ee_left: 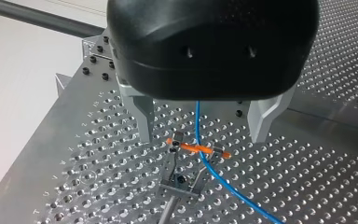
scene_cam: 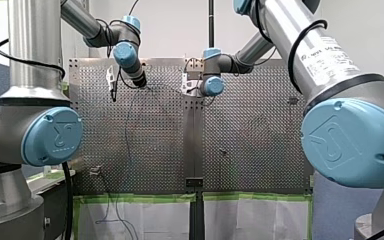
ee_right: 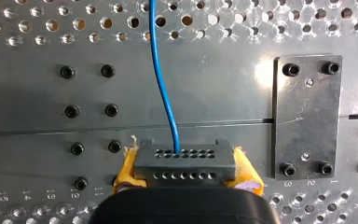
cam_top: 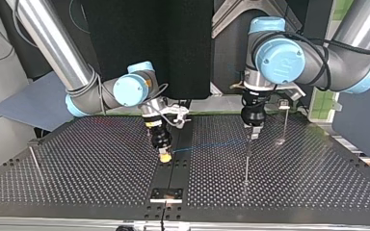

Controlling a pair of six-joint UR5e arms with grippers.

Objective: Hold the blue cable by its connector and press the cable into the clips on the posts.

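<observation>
My right gripper (ee_right: 186,181) is shut with its yellow pads (ee_right: 127,171) on the dark grey connector (ee_right: 185,163). The blue cable (ee_right: 163,84) leaves the connector and runs ahead over the table. In the top view my right gripper (cam_top: 164,155) hovers just above the table's middle seam, and the cable (cam_top: 212,145) stretches across to a thin post (cam_top: 246,161) under my left gripper (cam_top: 253,134). My left gripper (ee_left: 203,135) is open, its metal fingers (ee_left: 142,122) either side of the post's clip (ee_left: 186,163) with an orange bar. The cable (ee_left: 209,165) passes through that clip.
More posts stand on the perforated table: one at the top view's left (cam_top: 33,162) and one at its right, toward the back. A dark bolted plate (ee_right: 307,116) lies beside the connector. Cables hang off the table's near edge in the front view (scene_cam: 117,210).
</observation>
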